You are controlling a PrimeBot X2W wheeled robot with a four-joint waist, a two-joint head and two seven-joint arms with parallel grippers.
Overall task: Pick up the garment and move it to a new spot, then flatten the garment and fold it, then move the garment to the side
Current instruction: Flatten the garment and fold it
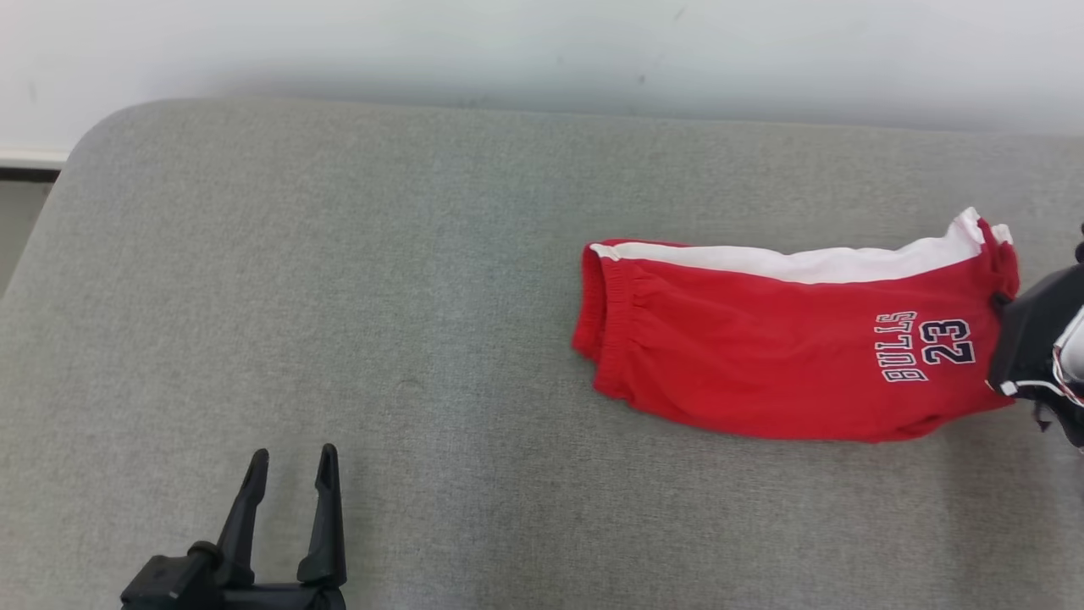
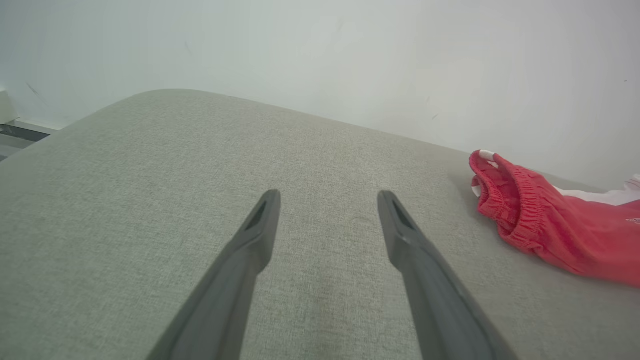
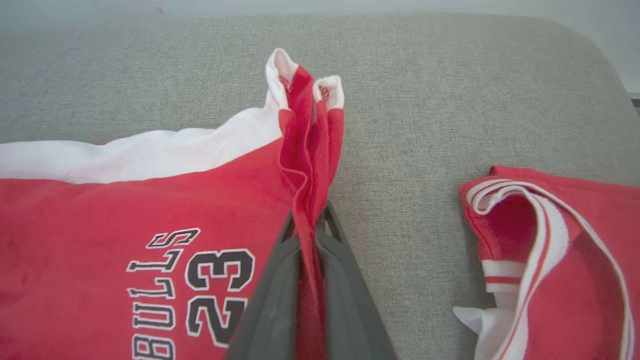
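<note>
The garment (image 1: pixel 762 347) is a pair of red shorts with a white side stripe and "BULLS 23" print, folded flat on the grey cushion at centre right. In the right wrist view its hem edge (image 3: pixel 307 150) is bunched up and pinched between the fingers of my right gripper (image 3: pixel 310 225), which is shut on it. In the head view the right arm's dark wrist (image 1: pixel 1037 339) sits at the shorts' right end. My left gripper (image 1: pixel 292 466) rests open at the lower left, far from the shorts; its fingers (image 2: pixel 260 225) frame bare cushion, with the waistband (image 2: pixel 515 210) off to the right.
A second red garment with red-and-white striped trim (image 3: pixel 550 260) lies to the right of the shorts. The grey cushion (image 1: pixel 339 296) has a rounded far-left corner and ends at a white wall (image 1: pixel 542 42) behind.
</note>
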